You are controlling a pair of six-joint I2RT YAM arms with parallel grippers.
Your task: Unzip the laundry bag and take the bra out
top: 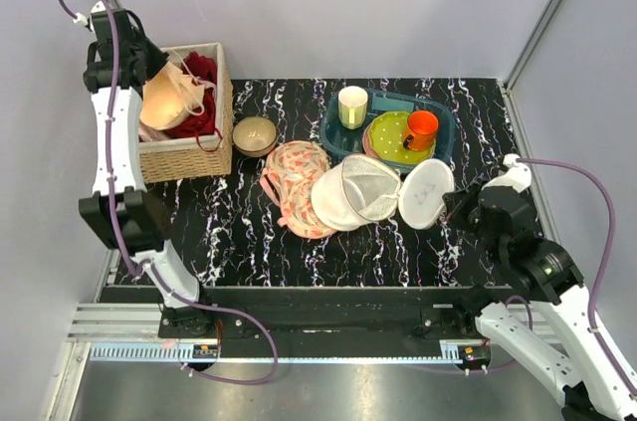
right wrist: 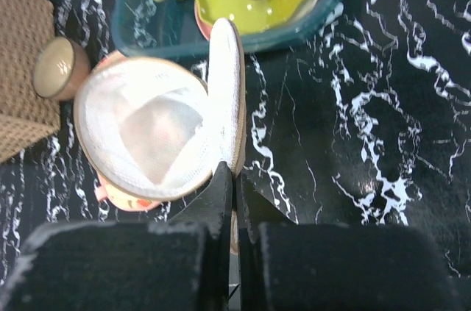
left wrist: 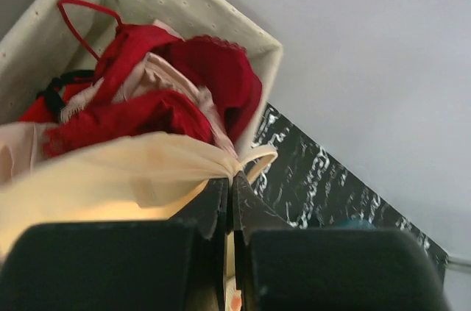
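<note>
Left gripper (left wrist: pixel 229 184), upper left in the overhead frame, clamped on the beige bra (top: pixel 167 98) hanging directly over the wicker basket (top: pixel 189 160); emptied laundry bag (top: pixel 356 192) lay mid-frame, its lid rim pinched by the right gripper (right wrist: pixel 234 179)

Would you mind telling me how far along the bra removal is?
Done: the laundry bag lies unzipped and looks empty. In hand: the left gripper holds the cream bra above the basket; the right gripper pinches the bag's lid. Left: probably only letting go.
</note>
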